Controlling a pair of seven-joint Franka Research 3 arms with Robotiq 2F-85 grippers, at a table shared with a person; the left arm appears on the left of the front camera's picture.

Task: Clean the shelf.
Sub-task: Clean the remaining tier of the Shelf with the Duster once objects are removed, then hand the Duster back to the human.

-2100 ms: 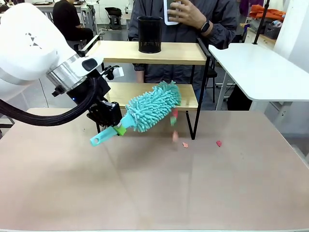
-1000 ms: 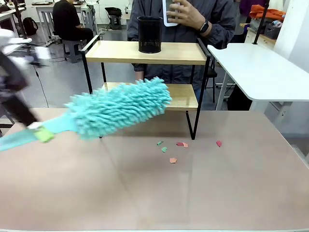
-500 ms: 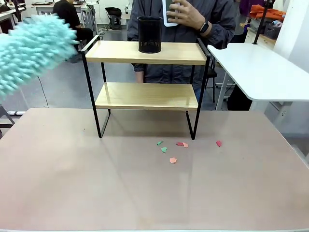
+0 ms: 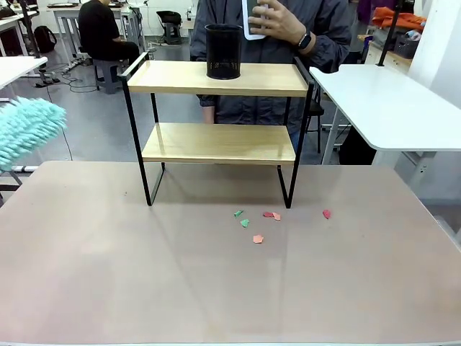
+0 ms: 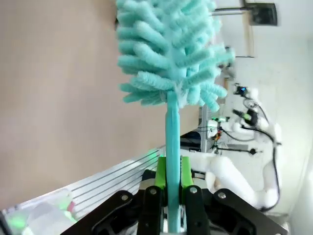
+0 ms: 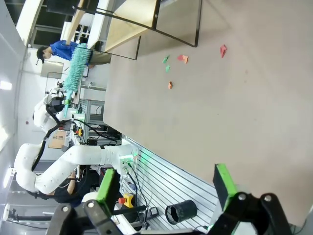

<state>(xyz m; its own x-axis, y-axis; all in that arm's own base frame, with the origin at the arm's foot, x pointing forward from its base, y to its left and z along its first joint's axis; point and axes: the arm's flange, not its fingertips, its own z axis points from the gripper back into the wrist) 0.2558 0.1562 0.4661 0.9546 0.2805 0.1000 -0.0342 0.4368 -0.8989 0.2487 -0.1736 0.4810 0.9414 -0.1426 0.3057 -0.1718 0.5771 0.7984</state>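
Beige surface (image 4: 144,288) holds coloured paper scraps (image 4: 258,238); teal fluffy duster (image 4: 25,130), clamped in left end effector (image 5: 169,171), has swung clear of the swept black-framed wooden shelf (image 4: 216,143); right end effector (image 6: 164,181) gapes empty.

**Three cameras around one table**

Your front camera stands at the near edge of the table (image 4: 230,288) and faces across it. The shelf (image 4: 220,143) is at middle distance, and the person (image 4: 335,32) is behind it at the far side.

Your left wrist camera looks along the left gripper (image 5: 170,171), very near to the duster (image 5: 168,54). It is rolled, so the table rises at the picture's left.

Your right wrist camera, above the right gripper (image 6: 165,183), is rolled too and looks over the table from farther off. With the front view it shares the shelf, the paper scraps (image 6: 182,58) and the duster.
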